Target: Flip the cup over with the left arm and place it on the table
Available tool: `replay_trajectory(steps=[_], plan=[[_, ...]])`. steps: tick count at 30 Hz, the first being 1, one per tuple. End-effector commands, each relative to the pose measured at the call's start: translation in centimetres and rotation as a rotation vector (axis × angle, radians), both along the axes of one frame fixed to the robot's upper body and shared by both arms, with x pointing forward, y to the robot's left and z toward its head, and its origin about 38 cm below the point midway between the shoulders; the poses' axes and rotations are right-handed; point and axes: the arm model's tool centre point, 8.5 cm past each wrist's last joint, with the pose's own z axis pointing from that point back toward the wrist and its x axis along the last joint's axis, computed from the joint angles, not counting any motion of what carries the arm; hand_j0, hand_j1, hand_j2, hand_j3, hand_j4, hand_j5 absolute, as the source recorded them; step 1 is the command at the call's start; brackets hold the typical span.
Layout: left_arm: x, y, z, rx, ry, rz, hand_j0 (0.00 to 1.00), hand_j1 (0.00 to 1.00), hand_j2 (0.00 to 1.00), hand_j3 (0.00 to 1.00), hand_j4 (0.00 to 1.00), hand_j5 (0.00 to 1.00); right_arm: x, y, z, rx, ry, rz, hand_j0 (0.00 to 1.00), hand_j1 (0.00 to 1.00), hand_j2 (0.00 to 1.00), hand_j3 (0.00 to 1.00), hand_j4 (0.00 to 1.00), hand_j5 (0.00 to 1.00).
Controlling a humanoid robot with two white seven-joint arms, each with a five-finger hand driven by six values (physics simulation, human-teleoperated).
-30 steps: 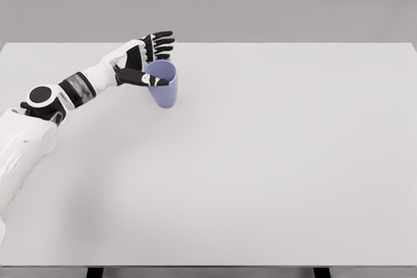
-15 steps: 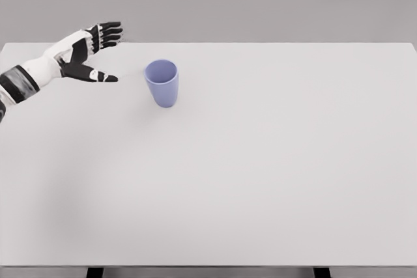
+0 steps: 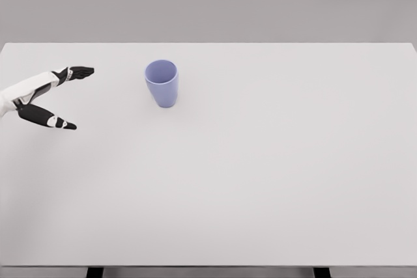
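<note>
Cup position first: small lavender-blue plastic cup (image 3: 161, 83) stands upright, mouth up, on the plain white table (image 3: 260, 174), in the upper left part of the frame, a little left of centre. Long axis vertical, with a slight lean toward the camera due to perspective; the rim is the widest part and tapers to the base.

White-and-black five-finger left hand (image 3: 47, 96) sits at the far left edge of the frame, mid-upper height. Cup lies to its right and slightly higher in the picture, well apart, with bare tabletop between them. Fingers are spread and extended, thumb splayed away below them; it holds nothing and touches nothing. Right hand is not visible, so the left is the only one near.

Judgement: cup looks placed, task likely finished.
</note>
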Motion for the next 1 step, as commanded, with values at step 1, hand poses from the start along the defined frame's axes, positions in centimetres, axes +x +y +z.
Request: replay_trajectory(steps=[1], plan=[[-0.04,0.06,0.01,0.014,-0.002,-0.003,1.00,1.00,1.00,1.00,1.00,1.00,0.00,0.00,0.00,0.000,0.000,0.000,1.00,1.00,1.00,1.00,1.00,1.00]])
